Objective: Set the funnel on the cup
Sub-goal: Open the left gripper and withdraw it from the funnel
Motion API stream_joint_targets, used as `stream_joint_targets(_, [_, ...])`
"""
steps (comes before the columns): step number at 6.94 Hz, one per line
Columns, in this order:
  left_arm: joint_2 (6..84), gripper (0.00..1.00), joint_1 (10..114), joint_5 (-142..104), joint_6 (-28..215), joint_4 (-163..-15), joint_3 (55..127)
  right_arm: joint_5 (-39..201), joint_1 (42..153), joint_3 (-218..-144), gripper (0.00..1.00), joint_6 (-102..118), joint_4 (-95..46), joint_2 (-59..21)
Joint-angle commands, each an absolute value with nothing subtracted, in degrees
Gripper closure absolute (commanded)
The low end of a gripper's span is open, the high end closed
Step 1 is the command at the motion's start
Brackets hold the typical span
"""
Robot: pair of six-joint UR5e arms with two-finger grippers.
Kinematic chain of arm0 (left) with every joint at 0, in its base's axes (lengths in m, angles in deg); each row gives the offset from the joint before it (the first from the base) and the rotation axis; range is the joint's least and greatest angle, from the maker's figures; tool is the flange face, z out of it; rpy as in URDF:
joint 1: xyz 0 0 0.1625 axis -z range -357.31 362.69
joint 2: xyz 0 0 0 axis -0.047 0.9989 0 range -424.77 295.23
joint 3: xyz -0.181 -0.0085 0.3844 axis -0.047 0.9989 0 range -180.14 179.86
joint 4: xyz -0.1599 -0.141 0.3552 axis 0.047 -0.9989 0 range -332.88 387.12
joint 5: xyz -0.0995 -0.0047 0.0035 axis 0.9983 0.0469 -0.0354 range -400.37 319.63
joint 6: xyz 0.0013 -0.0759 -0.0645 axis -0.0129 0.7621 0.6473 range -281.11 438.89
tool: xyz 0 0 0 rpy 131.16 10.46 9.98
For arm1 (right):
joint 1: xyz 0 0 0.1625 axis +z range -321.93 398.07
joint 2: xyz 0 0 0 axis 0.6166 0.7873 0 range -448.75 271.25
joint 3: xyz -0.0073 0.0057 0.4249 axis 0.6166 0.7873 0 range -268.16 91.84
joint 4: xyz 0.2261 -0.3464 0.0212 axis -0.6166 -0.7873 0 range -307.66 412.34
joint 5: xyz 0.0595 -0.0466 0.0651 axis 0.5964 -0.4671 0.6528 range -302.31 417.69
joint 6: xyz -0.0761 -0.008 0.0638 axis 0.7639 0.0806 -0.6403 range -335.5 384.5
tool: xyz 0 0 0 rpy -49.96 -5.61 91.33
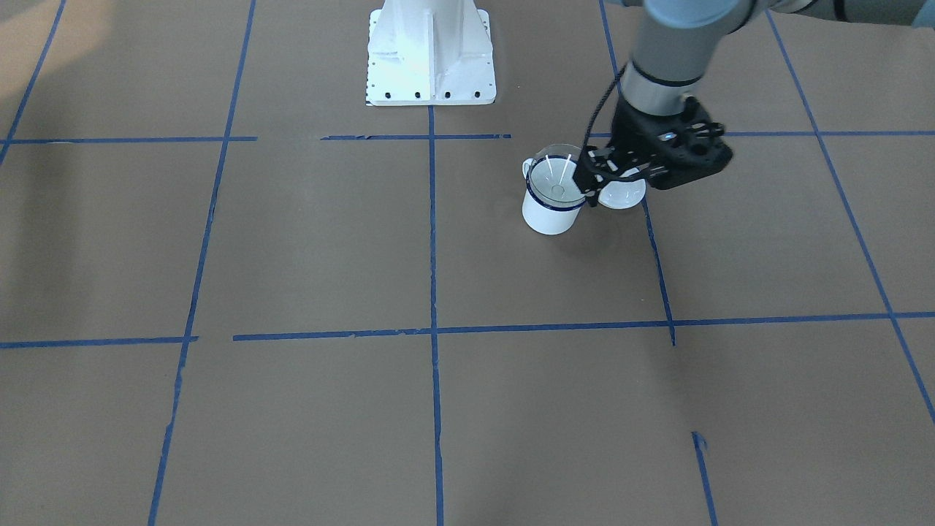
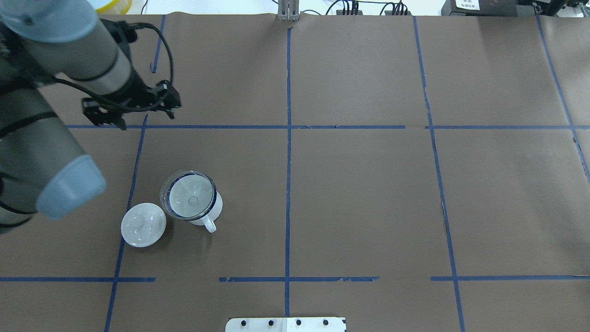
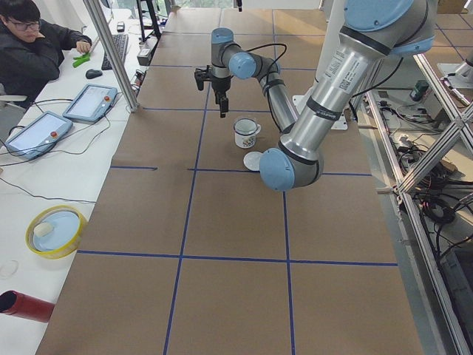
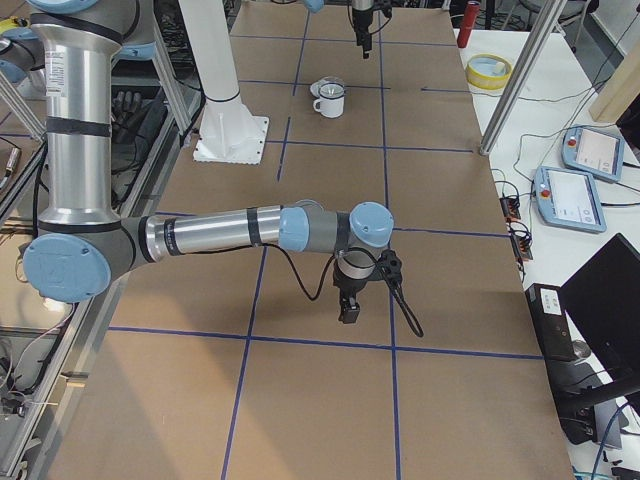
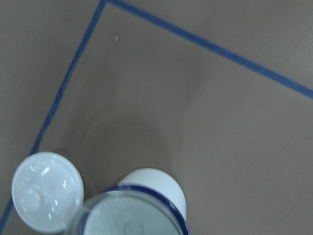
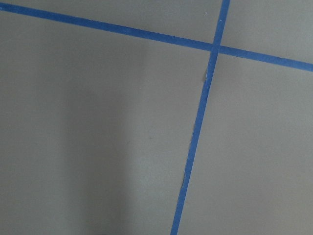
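One funnel (image 2: 191, 198) seated in cup (image 2: 216, 208), lid (image 2: 143, 224) just beside, left gripper (image 2: 145, 115) hovering near, jaws wide, empty, right gripper (image 4: 349, 312), jaws wide, empty.

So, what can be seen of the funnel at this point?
The funnel is small, clear and plastic-looking, with a wide round cone and a small hole at its centre. It sits upright, mouth up, in the white enamel mug, its rim just above the mug's dark blue rim. Only the mug touches it.
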State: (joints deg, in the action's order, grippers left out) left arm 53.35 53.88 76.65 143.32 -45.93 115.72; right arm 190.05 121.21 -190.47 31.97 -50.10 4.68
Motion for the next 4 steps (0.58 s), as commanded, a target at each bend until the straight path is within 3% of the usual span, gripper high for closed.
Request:
stream_joint_targets(1, [38.9,0.0,70.8,85.5,116.7,-55.1,117.5,190.1,121.2,-190.5,0.0,32.0,-50.1,4.7])
stream_joint_targets(4, [22.6,0.0,90.7,86.2,78.2,-55.3,115.3,190.1,121.2,-190.6,0.0,32.0,-50.1,4.7])
